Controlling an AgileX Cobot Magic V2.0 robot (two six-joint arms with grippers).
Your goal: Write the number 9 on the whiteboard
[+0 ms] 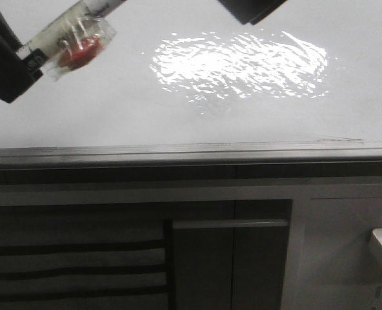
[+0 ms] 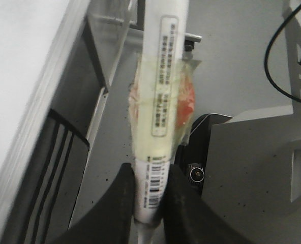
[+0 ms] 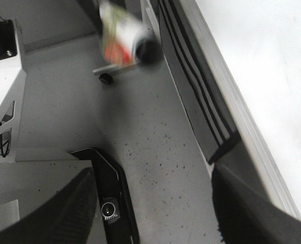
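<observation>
The whiteboard (image 1: 113,97) fills the upper front view, glossy white with a bright glare patch (image 1: 239,64) and a grey edge rail (image 1: 191,154). No number 9 shows on it. My left gripper (image 1: 23,58) is at the top left over the board, shut on a white marker (image 1: 68,29) wrapped in clear tape with a red piece. In the left wrist view both fingers (image 2: 115,203) clamp the marker (image 2: 160,91) at its barcode end. My right gripper (image 1: 249,10) is at the top centre, open and empty (image 3: 153,178). Its view shows the marker's dark tip (image 3: 148,51), blurred.
Grey cabinet fronts (image 1: 230,258) with black stripes (image 1: 75,265) stand below the board's rail. A speckled grey floor (image 3: 150,132) and a black base part (image 3: 110,203) show in the wrist views. A black cable (image 2: 277,46) hangs by a grey frame.
</observation>
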